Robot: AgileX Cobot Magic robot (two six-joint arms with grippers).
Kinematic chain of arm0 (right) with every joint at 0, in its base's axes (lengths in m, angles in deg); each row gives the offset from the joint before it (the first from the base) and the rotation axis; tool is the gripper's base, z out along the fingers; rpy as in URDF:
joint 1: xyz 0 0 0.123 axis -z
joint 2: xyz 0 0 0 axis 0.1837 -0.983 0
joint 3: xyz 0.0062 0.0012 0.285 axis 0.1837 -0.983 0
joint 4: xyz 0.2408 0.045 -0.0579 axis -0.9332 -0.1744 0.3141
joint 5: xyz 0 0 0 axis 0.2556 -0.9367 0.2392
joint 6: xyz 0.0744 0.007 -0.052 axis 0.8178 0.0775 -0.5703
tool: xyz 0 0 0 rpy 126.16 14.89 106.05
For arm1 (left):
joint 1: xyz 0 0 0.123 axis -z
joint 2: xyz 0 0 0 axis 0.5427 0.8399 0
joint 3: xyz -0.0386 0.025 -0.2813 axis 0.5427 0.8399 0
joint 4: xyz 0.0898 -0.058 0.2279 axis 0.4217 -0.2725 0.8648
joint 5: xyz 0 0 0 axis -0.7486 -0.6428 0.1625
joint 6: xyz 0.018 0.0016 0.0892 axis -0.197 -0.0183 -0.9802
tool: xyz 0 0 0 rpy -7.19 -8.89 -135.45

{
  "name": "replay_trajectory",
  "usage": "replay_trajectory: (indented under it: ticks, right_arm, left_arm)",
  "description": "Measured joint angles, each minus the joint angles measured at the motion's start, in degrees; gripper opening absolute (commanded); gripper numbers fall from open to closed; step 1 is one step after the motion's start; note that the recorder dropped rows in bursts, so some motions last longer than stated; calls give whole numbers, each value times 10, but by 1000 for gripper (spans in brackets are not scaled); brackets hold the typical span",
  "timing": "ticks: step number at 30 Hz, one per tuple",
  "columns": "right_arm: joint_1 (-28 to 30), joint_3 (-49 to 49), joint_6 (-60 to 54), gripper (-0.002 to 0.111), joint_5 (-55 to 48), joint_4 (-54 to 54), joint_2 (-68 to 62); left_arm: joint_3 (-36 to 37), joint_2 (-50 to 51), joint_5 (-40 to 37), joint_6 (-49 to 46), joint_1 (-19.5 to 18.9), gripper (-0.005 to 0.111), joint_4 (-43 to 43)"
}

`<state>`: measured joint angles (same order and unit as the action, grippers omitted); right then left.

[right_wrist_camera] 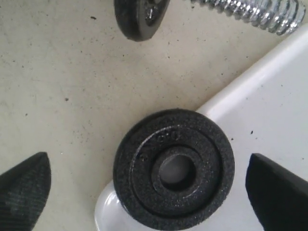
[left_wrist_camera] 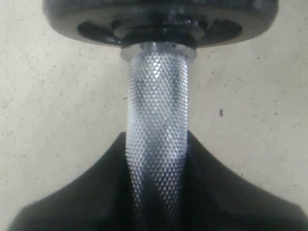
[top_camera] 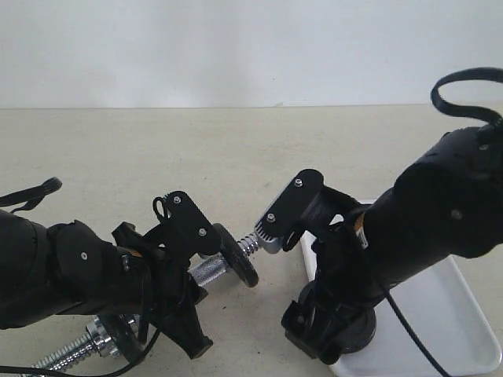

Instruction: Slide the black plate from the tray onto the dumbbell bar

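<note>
The dumbbell bar (left_wrist_camera: pixel 157 120) has a knurled chrome grip, and my left gripper (left_wrist_camera: pixel 156 137) is shut on it. It holds the bar low over the table, and one black plate (top_camera: pixel 238 256) sits on the bar beside the threaded end (top_camera: pixel 249 244). Another black plate (right_wrist_camera: pixel 173 168) lies across the rim at a corner of the white tray (right_wrist_camera: pixel 279 110), hole upward. My right gripper (right_wrist_camera: pixel 149 166) hangs open over this plate, one finger (right_wrist_camera: pixel 26 187) on each side, not touching it. In the exterior view that gripper (top_camera: pixel 330 330) points down at the tray's near corner (top_camera: pixel 448 314).
The bar's threaded end (right_wrist_camera: pixel 250 12) and its mounted plate (right_wrist_camera: pixel 139 19) lie just beyond the tray corner. The bar's other end (top_camera: pixel 71 351) reaches toward the lower left, with a chrome collar. Beige tabletop (top_camera: pixel 236 149) spreads behind both arms.
</note>
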<state>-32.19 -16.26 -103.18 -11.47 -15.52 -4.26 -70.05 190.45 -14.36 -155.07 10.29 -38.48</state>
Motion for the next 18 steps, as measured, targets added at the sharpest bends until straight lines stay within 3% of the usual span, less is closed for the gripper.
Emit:
replay_trajectory:
  ticks: [5,7,18]
  right_arm:
    - [51,0,-138,60,-22,-135,0]
    - [69,0,-156,53,-23,-157,0]
    - [81,0,-159,88,-20,-161,0]
  left_arm:
    - [0,0,0,0,0,4,0]
    - [0,0,0,0,0,4,0]
    - [0,0,0,-1,0,4,0]
